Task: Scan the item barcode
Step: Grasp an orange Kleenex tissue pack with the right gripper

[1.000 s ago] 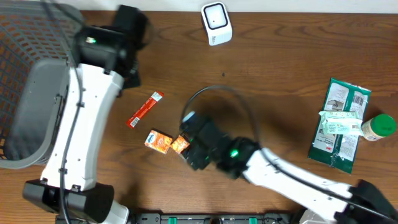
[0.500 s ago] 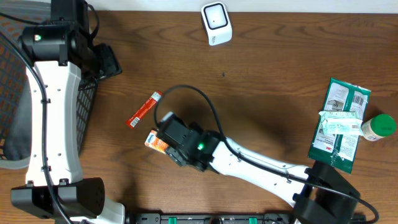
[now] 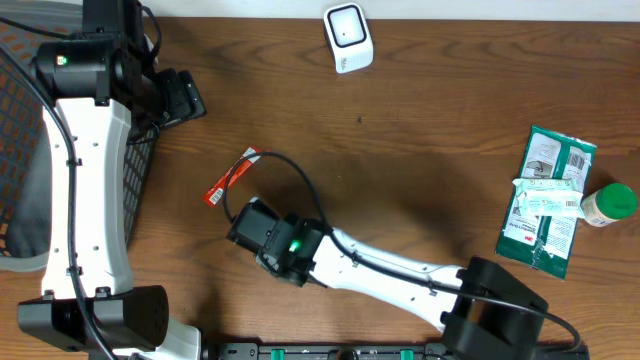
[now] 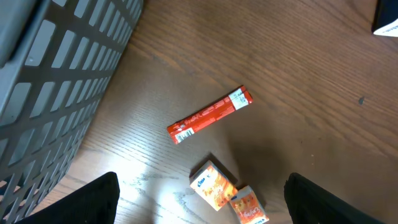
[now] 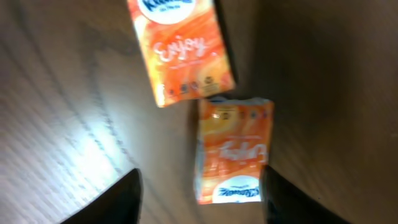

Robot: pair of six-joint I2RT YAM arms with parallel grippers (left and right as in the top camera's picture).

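Right pincer (image 5: 202, 198) shifted, perhaps hiding 2 packets (image 4: 214, 185)

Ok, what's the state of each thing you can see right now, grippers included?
Left gripper: open, empty.
Right gripper: open, holding nothing.
Upper orange pack, right wrist view: flat, untouched.
Lower orange pack: flat on the wood, below the right gripper's jaws.
Red stick packet: flat, untouched.
Scanner: upright, nothing held to it.
Green pouch: flat, white tube lying across it.
Green-capped bottle: cap on.
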